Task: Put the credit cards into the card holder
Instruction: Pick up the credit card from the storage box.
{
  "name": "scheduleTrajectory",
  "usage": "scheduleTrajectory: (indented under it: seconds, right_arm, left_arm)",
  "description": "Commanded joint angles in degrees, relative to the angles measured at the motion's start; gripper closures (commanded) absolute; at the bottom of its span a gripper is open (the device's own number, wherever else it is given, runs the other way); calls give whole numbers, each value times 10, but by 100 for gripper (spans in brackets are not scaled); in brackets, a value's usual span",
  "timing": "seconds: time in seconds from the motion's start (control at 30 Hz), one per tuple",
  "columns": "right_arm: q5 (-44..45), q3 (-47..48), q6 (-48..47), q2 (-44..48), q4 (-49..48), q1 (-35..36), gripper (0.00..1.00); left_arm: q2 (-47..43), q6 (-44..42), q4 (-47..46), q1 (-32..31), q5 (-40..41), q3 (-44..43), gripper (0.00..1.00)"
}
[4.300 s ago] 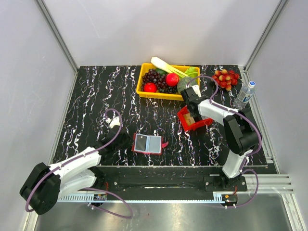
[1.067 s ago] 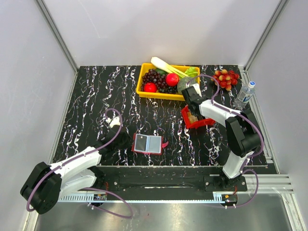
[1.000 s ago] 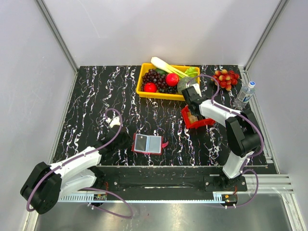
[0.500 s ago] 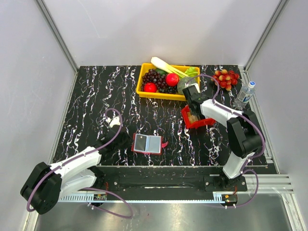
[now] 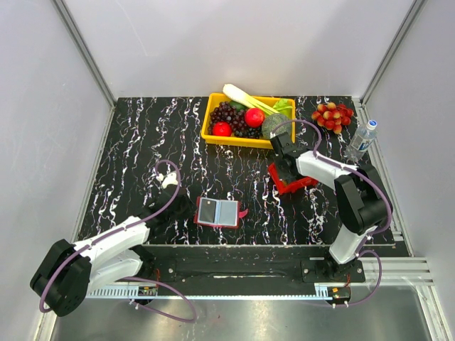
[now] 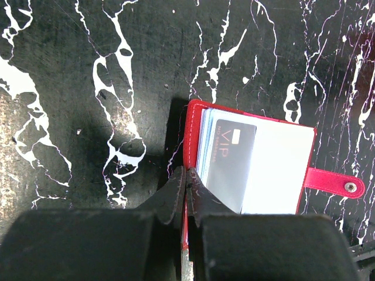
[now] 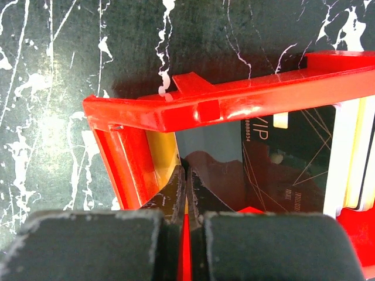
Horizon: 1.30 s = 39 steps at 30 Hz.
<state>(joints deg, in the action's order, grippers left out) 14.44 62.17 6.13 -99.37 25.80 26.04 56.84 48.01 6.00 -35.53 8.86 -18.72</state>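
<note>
The card holder [image 5: 226, 212] [image 6: 275, 170] lies open near the table's front, red-edged with pale inner faces. A black card [image 6: 229, 163] sits in its left pocket. My left gripper [image 5: 190, 212] [image 6: 187, 174] is shut on the holder's left red edge. Other credit cards stand in a red tray [image 5: 297, 185] [image 7: 234, 105]: a tan-orange one [image 7: 159, 158], a grey-blue one [image 7: 208, 140], a black one [image 7: 293, 170] and a whitish one [image 7: 344, 158]. My right gripper [image 5: 286, 172] [image 7: 186, 173] reaches into the tray, shut at the tan-orange card's edge, a red sliver between its fingers.
A yellow basket [image 5: 207, 122] of fruit and vegetables stands at the back centre. To its right lies a bunch of red grapes [image 5: 333, 115]. A water bottle [image 5: 362, 139] stands at the right edge. The holder's strap [image 6: 334, 182] sticks out to its right.
My right gripper has closed its jaws inside the red tray and shifted slightly toward the front; the tray has shifted with it. The left gripper and card holder have not moved.
</note>
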Motion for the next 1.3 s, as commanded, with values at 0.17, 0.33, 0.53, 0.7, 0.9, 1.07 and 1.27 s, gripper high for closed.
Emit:
scheduleTrajectory:
  seconds: [0.17, 0.33, 0.53, 0.7, 0.9, 1.07, 1.27]
  right_arm:
    - [-92, -35, 22, 59, 63, 1, 100]
    - [-122, -51, 46, 81, 69, 1, 100]
    - [-113, -55, 76, 114, 82, 1, 100]
    - [15, -28, 87, 137, 96, -1, 83]
    - [9, -34, 78, 161, 35, -5, 48]
    - [-28, -20, 47, 112, 28, -5, 43]
    - [-3, -2, 33, 57, 29, -4, 44]
  left_arm:
    - [-15, -5, -13, 4, -7, -14, 100]
    - [-12, -9, -13, 4, -9, -17, 100]
    - [-22, -13, 2, 5, -3, -20, 100]
    - [-23, -13, -2, 7, -9, -19, 100]
    - [-18, -13, -9, 8, -14, -21, 100]
    - [-17, -15, -8, 8, -13, -22, 100]
    - [-14, -13, -9, 8, -13, -22, 100]
